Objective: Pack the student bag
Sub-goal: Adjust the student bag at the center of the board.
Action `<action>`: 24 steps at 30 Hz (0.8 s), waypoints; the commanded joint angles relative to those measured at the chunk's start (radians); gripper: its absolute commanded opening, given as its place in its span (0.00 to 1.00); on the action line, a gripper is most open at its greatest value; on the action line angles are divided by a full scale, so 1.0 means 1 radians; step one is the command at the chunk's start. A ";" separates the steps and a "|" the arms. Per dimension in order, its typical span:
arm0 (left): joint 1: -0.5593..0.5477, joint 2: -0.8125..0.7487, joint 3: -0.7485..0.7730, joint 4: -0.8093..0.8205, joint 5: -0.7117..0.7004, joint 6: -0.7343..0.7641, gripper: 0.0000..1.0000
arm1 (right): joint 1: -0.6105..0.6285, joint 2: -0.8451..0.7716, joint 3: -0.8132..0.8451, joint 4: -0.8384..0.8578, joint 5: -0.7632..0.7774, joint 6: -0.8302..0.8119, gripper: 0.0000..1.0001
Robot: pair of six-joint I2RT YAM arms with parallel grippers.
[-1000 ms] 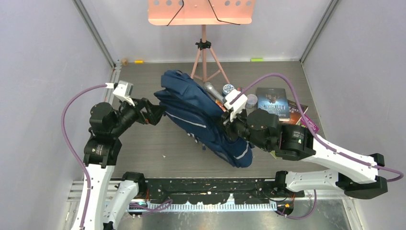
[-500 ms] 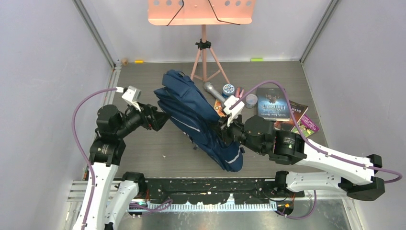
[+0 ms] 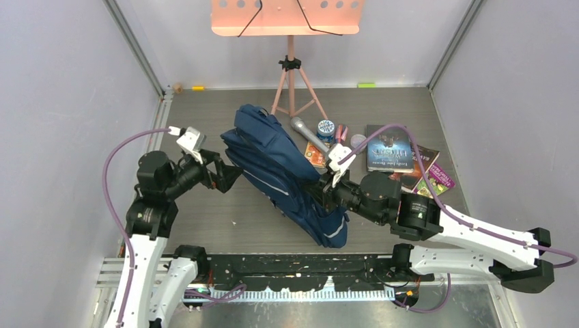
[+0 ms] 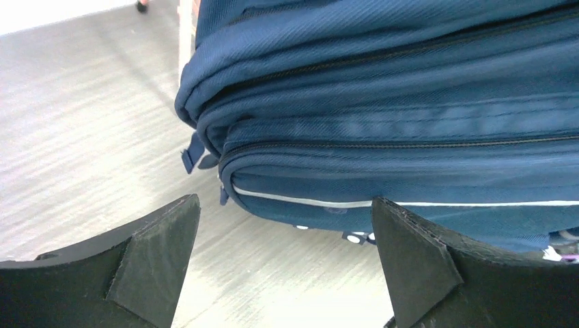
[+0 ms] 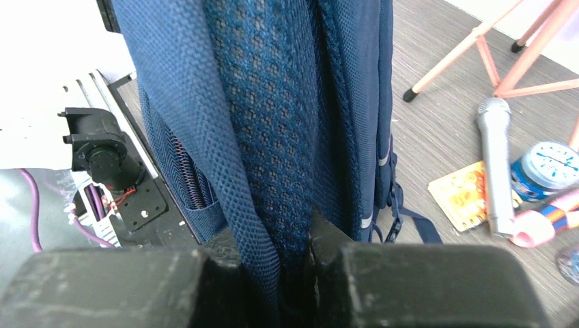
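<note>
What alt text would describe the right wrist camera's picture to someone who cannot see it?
The right gripper is shut on a padded mesh strap of the navy blue fabric backpack, which fills most of the view. Right of it, on the grey wood-grain table, lie a silver microphone, an orange card and a round blue tin.

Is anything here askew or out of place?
Yes: the student bag hangs tilted in the air, pinched at its mesh padding by the right gripper, while the microphone and books lie outside it.
</note>
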 commanded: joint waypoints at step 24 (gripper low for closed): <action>0.003 0.089 0.197 0.309 0.019 0.235 1.00 | -0.149 0.019 -0.169 0.431 -0.173 0.132 0.01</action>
